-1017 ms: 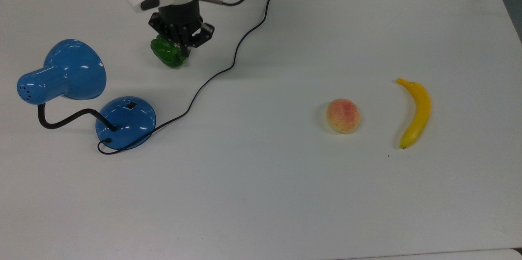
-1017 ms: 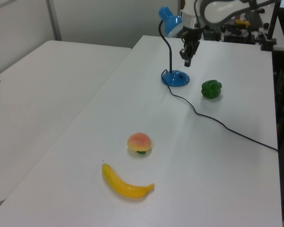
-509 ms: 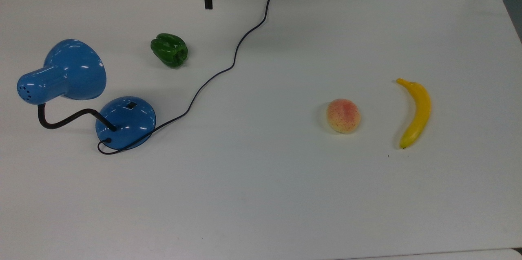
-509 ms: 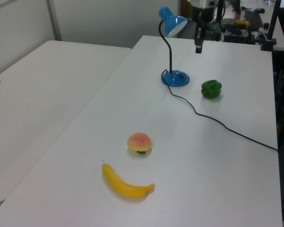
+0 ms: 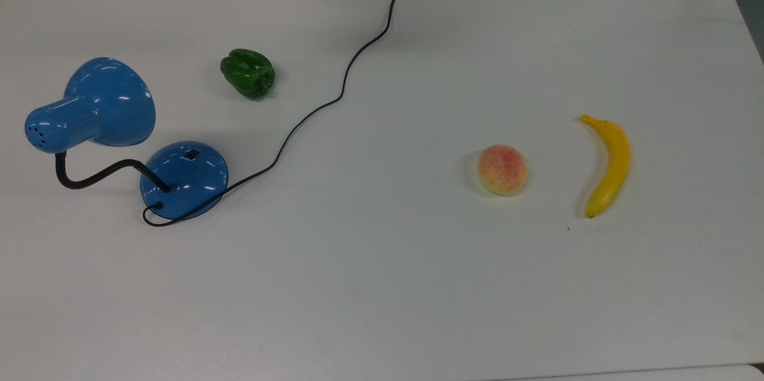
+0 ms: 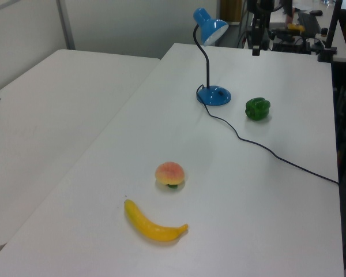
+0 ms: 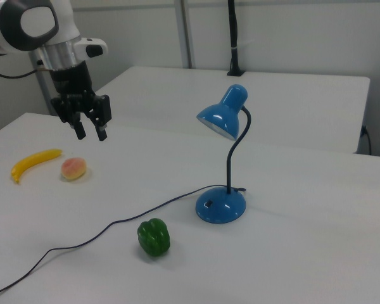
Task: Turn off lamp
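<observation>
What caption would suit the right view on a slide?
Robot gripper open in mid-air, well away from a blue lamp and a green pepper.

- Top view looks straight down on the white table [image 5: 382, 285].
- Left view stands at the banana [image 6: 154, 226] end, looking along the table toward the lamp [image 6: 212, 92].
- Right view faces back from the lamp [image 7: 223, 158] end, low and nearer.
</observation>
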`<state>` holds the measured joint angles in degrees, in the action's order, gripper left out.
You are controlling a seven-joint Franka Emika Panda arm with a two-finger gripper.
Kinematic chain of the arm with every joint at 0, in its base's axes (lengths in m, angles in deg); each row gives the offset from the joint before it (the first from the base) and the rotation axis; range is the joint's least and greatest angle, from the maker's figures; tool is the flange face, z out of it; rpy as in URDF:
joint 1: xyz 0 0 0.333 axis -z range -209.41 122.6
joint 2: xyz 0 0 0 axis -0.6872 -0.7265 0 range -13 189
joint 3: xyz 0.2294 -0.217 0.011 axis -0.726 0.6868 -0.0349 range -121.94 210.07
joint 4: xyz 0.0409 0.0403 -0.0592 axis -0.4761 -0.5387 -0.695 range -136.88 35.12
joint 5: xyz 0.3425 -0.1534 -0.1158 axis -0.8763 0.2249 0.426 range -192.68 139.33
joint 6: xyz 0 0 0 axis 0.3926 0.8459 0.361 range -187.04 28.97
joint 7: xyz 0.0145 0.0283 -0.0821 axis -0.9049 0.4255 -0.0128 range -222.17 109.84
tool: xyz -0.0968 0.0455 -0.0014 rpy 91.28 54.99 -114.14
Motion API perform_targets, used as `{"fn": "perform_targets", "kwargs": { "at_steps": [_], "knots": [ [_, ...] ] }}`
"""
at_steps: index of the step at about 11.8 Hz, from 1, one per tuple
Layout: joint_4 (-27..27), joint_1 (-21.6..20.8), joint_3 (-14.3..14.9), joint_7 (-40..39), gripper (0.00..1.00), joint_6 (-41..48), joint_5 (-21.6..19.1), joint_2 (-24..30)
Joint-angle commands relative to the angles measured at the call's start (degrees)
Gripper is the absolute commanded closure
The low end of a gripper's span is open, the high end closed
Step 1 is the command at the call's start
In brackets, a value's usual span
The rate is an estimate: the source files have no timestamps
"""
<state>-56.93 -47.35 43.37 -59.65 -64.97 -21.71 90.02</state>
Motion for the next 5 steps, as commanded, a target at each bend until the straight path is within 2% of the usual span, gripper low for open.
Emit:
{"fn": "perform_targets", "kwargs": {
  "at_steps": [1,5],
  "knots": [
    [0.9,0.4,0.6,-1.7,0.00,3.0,-0.1,-0.1],
    [1.8,0.9,0.6,-0.9,0.00,2.6,0.2,-0.4]
  ]
}}
